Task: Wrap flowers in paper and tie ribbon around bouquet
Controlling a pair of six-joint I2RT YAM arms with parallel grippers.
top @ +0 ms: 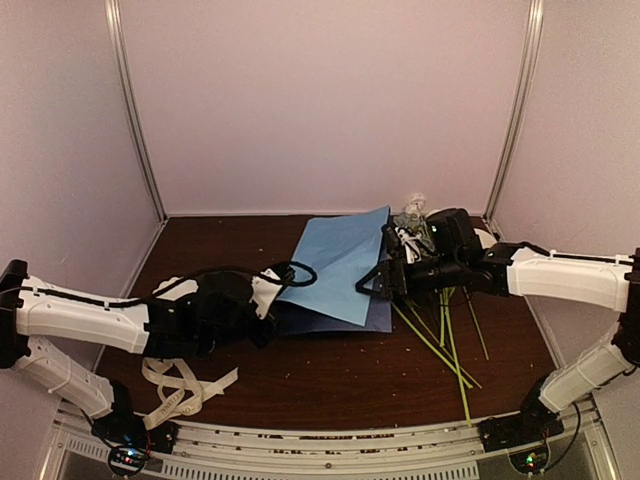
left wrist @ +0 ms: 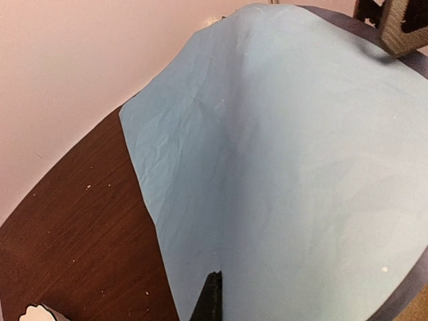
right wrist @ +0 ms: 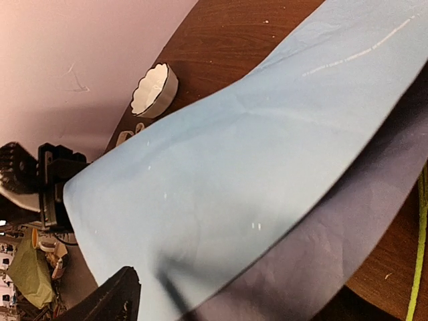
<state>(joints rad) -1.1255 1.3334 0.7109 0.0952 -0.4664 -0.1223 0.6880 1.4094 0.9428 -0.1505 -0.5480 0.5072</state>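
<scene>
At left claw (top: 274,287), paper (top: 340,258) seemingly pinched.

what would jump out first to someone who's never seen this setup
The big light-blue paper in the middle of the table, its left corner pinched and held up by the left gripper. Then the bright green stems fanned out at front right, and the pale ribbon heaped at front left.

Matt, creased light-blue paper (top: 340,262) lies on a dark wood-grain table (top: 330,385) with a faint sheen.
</scene>
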